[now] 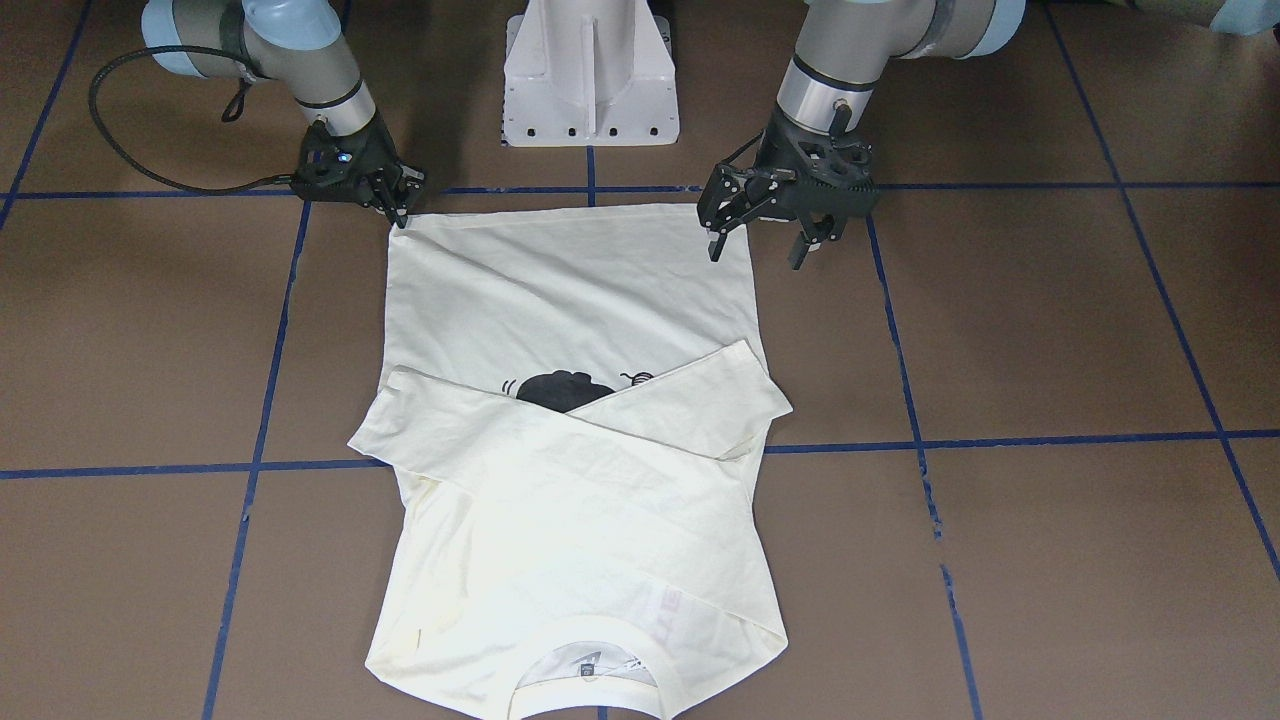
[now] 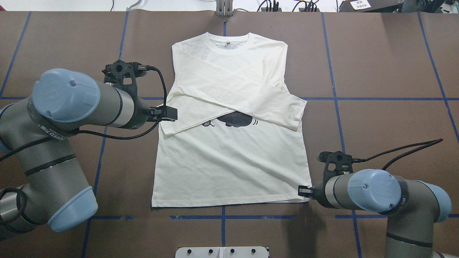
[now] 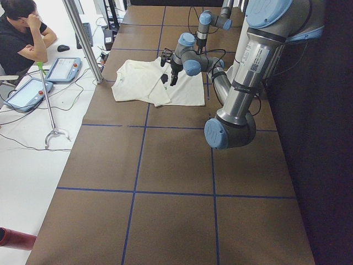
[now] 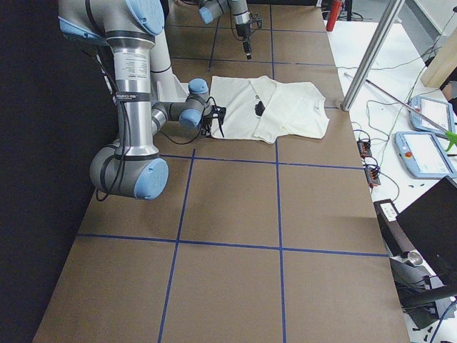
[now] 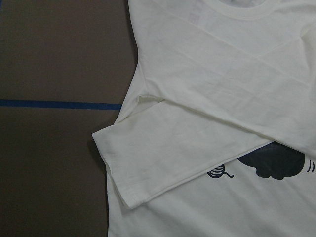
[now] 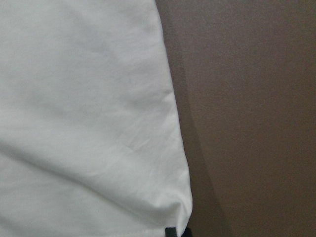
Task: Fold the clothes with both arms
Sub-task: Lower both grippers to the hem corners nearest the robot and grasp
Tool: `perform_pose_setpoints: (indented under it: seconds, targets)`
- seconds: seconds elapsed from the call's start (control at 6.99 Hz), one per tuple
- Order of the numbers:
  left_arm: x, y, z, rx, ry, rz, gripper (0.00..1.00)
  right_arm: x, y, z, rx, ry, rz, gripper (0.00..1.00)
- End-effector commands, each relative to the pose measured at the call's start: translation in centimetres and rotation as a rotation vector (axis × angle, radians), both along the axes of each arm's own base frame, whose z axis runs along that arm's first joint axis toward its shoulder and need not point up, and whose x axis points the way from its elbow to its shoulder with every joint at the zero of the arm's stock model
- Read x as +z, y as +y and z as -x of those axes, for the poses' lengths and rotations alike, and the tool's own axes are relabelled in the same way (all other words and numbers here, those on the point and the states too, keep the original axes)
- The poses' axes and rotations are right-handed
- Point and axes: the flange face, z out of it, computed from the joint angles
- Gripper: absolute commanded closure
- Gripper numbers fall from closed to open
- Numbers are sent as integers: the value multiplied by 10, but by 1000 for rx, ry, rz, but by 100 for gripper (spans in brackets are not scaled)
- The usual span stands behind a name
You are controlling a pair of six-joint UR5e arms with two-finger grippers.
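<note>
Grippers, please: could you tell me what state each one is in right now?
Left gripper: open, holding nothing.
Right gripper: closed on the hem corner of the T-shirt.

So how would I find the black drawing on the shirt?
Look at the shirt spread flat on the table. Its two sleeves are folded across the chest, and the print peeks out just past their crossing, toward the hem. It is the only dark patch on the cream cloth, with a tiny yarn ball beside it.
</note>
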Motion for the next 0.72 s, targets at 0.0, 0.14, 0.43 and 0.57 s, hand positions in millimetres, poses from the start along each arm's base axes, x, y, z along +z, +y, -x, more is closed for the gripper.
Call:
perform_pose_setpoints:
  seconds: [0.0, 0.14, 0.43, 0.57]
  targets:
    - [39, 18, -29, -4, 26, 105, 0, -27, 0, -19, 10, -58, -12, 100]
    - [73, 47, -34, 7, 65, 147, 0, -37, -2, -29, 15, -85, -15, 100]
    - [85, 87, -47, -10, 72, 288, 7, -46, 0, -33, 10, -104, -23, 100]
    - [88, 118, -73, -8, 9, 386, 17, -49, 2, -29, -4, -113, -14, 100]
